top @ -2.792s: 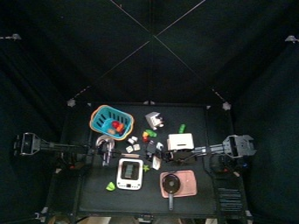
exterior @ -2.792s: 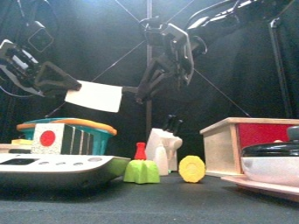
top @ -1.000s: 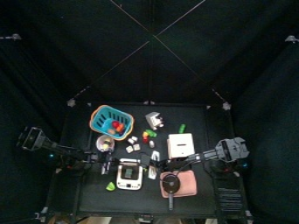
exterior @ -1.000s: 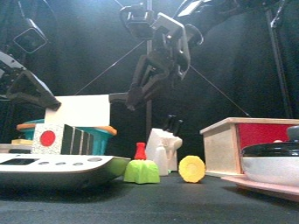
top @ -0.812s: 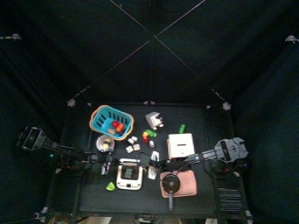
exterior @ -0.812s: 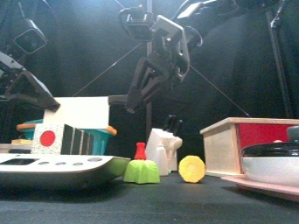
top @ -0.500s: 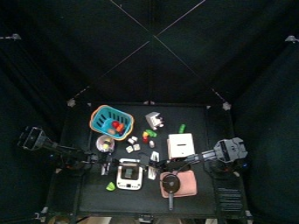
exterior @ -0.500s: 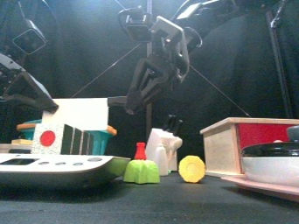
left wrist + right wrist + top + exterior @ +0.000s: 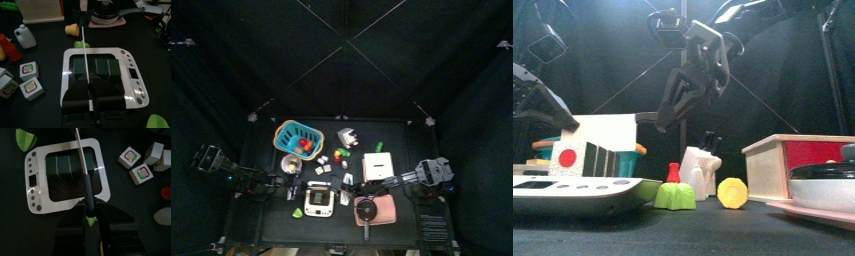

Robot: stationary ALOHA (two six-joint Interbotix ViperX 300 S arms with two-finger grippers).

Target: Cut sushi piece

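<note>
A dark green sushi roll point(image 9: 97, 66) lies on a white scale-like board point(image 9: 130, 70); the roll also shows in the front view point(image 9: 580, 158) and the right wrist view point(image 9: 63, 168). A knife with a wide pale blade point(image 9: 607, 135) hangs edge-down just above the roll. My right gripper point(image 9: 89, 220) is shut on its black handle point(image 9: 87, 193). My left gripper point(image 9: 91, 85) is shut on the blade's other end point(image 9: 85, 50). In the top view the left gripper point(image 9: 291, 186) and the right gripper point(image 9: 350, 186) flank the board point(image 9: 319, 198).
Loose sushi pieces point(image 9: 142, 173) lie beside the board. A teal basket point(image 9: 298, 138) stands at the back left, a wooden box point(image 9: 800, 160) and a pan on a pink tray point(image 9: 374, 210) on the right. A white bottle point(image 9: 700, 165), a yellow slice point(image 9: 732, 192) and a green piece point(image 9: 675, 195) stand mid-table.
Both arms have come down and the knife blade has dropped and levelled from high above the board to just over the roll. In the last half second it barely moves.
</note>
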